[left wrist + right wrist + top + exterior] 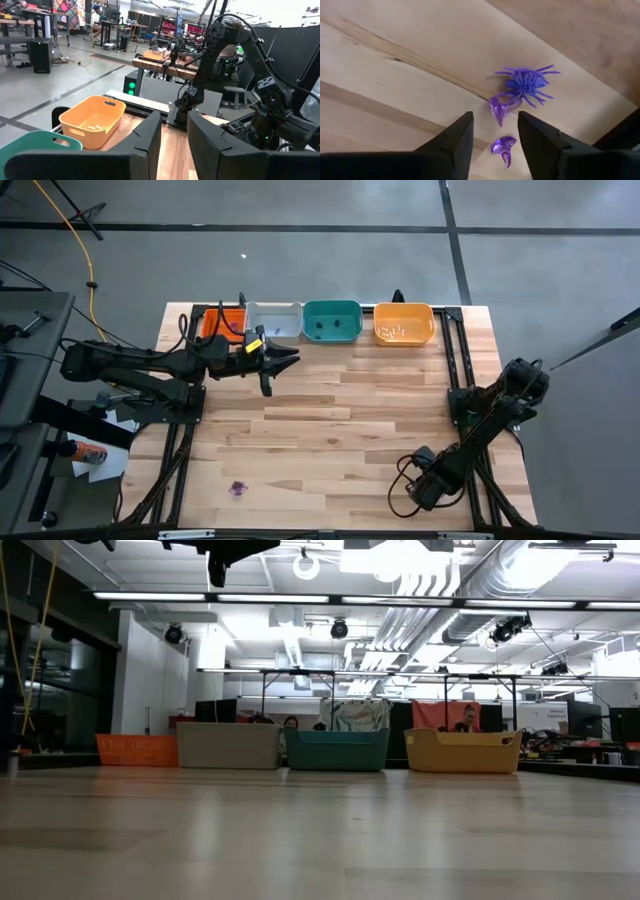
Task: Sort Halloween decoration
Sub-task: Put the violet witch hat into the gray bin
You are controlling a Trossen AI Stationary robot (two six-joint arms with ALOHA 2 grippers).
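Note:
Three purple Halloween trinkets lie on the wood under my right gripper [494, 115]: a spider [527, 84], a small curved piece [499, 109] just off the fingertips, and another curved piece [504, 146] in the gap between the open fingers, clear of both. In the high view this gripper [424, 485] points down near the table's front right and hides them. One more purple trinket [238, 488] lies near the front left. My left gripper [290, 359] hovers level in front of the grey tray [275, 323]; its fingers stand apart [174, 142] with nothing visible between them.
Four trays line the far edge: red [220, 322], grey, green [332, 320] and orange [404, 322] with pale bits inside. Black frame rails run along both table sides. The middle of the wooden table [340, 420] is bare.

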